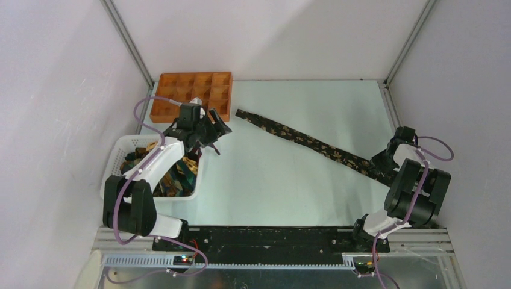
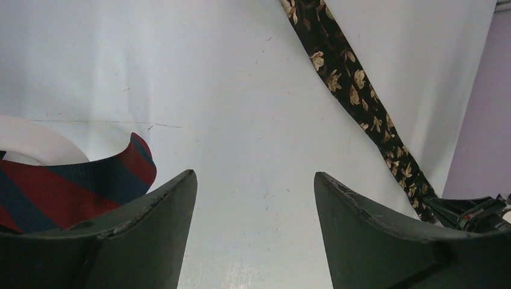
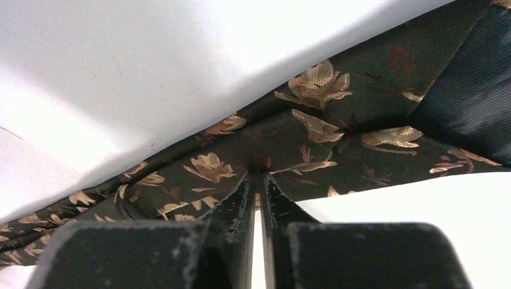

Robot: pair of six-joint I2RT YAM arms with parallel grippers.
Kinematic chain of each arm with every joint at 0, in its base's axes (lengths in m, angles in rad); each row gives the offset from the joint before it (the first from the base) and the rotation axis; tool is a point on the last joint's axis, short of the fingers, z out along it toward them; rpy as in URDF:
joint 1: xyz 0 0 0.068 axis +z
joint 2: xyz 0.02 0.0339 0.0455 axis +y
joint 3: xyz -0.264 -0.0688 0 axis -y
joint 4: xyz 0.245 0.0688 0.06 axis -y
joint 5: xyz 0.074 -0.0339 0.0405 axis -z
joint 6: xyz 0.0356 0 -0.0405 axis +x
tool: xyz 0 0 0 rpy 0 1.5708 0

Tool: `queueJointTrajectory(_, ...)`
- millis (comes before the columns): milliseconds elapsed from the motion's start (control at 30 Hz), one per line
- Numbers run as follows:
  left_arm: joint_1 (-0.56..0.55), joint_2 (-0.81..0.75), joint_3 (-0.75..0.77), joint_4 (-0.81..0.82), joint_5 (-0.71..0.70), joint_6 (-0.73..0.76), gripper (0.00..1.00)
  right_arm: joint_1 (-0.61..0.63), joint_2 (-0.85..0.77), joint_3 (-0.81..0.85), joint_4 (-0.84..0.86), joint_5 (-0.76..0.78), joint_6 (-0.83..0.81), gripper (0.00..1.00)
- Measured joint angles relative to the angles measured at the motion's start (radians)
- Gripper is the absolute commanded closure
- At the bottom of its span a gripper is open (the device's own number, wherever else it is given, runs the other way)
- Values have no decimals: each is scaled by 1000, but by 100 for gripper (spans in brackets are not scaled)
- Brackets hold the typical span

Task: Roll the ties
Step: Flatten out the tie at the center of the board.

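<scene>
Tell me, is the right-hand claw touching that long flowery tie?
Touching. The right wrist view shows the right gripper with its jaws pinched shut on the tie, the fabric puckering at their tips.

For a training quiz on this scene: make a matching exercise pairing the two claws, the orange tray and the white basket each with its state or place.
Things:
1. left claw
2. right claw
3. orange tray
4. white basket

States or places:
A. holds a pile of ties
B. shut on the floral tie
C. open, holding nothing
D. in the far left corner

Pairs: 1-C, 2-B, 3-D, 4-A.
</scene>
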Motion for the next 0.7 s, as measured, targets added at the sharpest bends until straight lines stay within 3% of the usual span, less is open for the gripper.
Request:
queueJointTrajectory(67,1,0,0,0,1,-4,23,1,0,0,8,-4,0,100)
queueJointTrajectory(533,5,0,0,8,5,-5,24,3,-122,0,14,16,-1,100)
queueJointTrajectory(600,6,1,0,8,11,-6,24,3,-141,0,14,21,0,94)
queueJointTrajectory(667,6,3,-2,13,16,-6,24,3,-147,0,15,23,3,69)
queueJointTrajectory(700,6,4,-4,16,18,-6,24,3,-145,0,14,23,7,64)
